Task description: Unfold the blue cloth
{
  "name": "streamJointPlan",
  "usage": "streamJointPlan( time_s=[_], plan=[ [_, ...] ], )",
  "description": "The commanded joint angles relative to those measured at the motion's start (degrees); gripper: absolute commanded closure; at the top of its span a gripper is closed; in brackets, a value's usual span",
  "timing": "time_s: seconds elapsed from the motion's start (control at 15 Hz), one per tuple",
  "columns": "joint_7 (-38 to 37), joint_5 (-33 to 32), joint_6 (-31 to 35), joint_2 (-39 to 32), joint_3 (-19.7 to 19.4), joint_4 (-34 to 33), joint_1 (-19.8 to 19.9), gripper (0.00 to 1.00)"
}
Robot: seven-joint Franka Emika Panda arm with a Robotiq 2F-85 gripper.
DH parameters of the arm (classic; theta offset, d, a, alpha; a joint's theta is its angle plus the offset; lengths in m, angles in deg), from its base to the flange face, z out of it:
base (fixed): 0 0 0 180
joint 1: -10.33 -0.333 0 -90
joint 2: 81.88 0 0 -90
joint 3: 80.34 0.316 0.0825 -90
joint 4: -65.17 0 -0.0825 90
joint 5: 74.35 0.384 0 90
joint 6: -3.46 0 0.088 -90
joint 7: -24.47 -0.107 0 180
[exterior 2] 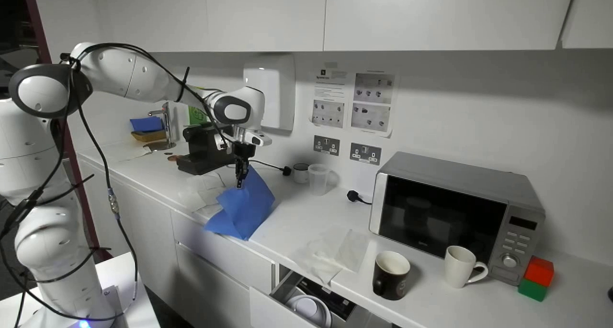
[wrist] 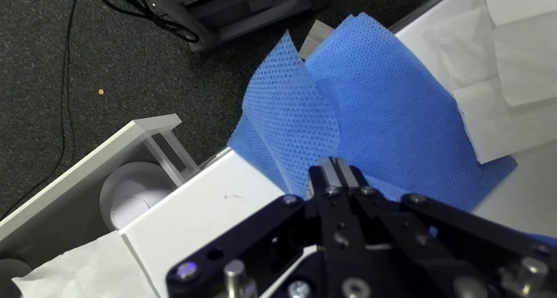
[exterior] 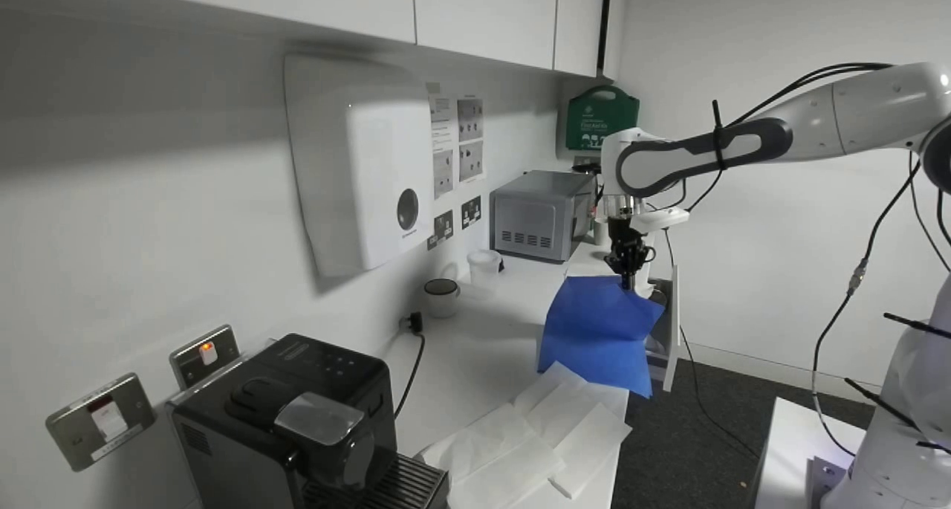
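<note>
Where the blue cloth (exterior: 598,327) lies: though part of it covers the counter (exterior 2: 306,213), part overhangs the front edge above the floor (wrist: 143,67), and it sits partly folded, not yet opened out.
Gripper (wrist: 337,164): fingers (wrist: 329,172) drawn together, no gap visible; they appear to nip the cloth near a fold, though the bite is partly hidden from me.
Flap (wrist: 291,106): it curls over the larger sheet. Should the fingers have caught two layers, a pull would likely drag the whole piece instead of opening it.
Counter edge: principal hazard, in my judgement. If the pinch is shallow and slips, the overhanging portion could draw the cloth to the floor.
White papers (exterior: 498,449): they meet the cloth's border; which lies on top I cannot tell. A sideways drag may carry them along.
Drawer (wrist: 87,166): standing open near the cloth. A loose corner pulled that way could catch on its front or drop inside.
Dark-rimmed mug (exterior: 442,299) and plastic cup (exterior: 484,269): both stand toward the wall (exterior 2: 431,103), apart from the cloth. A wide sweep that way might topple the cup.
</note>
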Motion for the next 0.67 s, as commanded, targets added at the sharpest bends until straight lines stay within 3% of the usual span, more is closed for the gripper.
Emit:
streamJointPlan(
  time_s=[0.0,0.6],
  plan=[
    [0.1,0.2,-0.3,-0.3,0.4,-0.5,0.6,1.00],
    [1.8,2.8,-2.9,-1.9,-3.1,-6.9,3.6,1.00]
  ],
)
